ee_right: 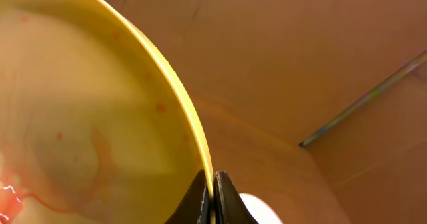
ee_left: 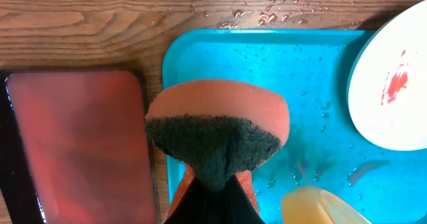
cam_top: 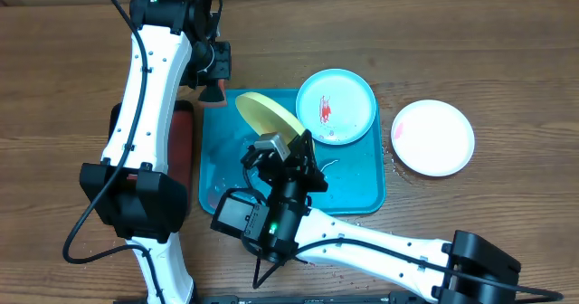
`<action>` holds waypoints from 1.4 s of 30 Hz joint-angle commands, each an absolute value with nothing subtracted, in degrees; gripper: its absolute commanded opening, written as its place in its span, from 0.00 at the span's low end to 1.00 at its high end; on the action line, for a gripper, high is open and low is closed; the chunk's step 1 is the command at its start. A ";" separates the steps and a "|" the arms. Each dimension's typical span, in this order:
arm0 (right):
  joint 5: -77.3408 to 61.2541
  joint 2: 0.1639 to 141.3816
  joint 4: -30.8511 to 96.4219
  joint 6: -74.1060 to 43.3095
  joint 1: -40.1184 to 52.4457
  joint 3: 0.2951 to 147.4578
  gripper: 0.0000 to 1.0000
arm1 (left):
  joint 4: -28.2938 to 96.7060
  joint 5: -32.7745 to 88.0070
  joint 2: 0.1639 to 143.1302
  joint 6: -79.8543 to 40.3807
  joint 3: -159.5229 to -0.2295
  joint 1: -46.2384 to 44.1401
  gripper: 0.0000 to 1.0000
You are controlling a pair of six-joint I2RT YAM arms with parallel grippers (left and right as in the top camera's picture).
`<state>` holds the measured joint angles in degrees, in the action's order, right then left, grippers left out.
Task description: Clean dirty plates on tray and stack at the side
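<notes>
My right gripper [cam_top: 294, 147] is shut on the rim of the pale yellow plate [cam_top: 267, 114] and holds it tilted above the teal tray [cam_top: 353, 182]. In the right wrist view the plate [ee_right: 87, 104] shows faint red smears, with its rim between the fingers [ee_right: 213, 192]. My left gripper [cam_top: 213, 82] is shut on an orange sponge [cam_top: 212, 96] with a dark scrub face [ee_left: 217, 127], over the tray's far left corner [ee_left: 267, 71]. The blue-rimmed plate [cam_top: 336, 105] lies on the tray's far right corner with a red smear [ee_left: 393, 91]. The white plate [cam_top: 434, 138] lies on the table right of the tray.
A black tray with a red inside [cam_top: 181, 146] lies just left of the teal tray, also in the left wrist view [ee_left: 73, 144]. Water drops lie on the teal tray and on the wood near its far edge.
</notes>
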<state>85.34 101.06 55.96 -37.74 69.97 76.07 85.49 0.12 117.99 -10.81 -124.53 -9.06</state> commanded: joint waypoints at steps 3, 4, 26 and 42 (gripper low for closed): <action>90.13 99.74 55.90 -38.06 70.19 77.01 0.04 | 85.25 -0.64 117.34 -11.81 -124.49 -9.02 0.04; 90.13 99.74 55.90 -38.00 70.19 77.01 0.04 | 85.25 -0.64 117.34 -11.84 -124.49 -9.02 0.04; 71.13 99.74 55.88 -37.76 69.73 77.01 0.04 | 85.30 -0.62 117.19 -11.81 -124.73 -8.91 0.04; 13.41 83.40 56.10 -42.13 37.12 77.01 0.04 | 90.94 -0.80 98.94 -11.84 -125.78 -8.05 0.04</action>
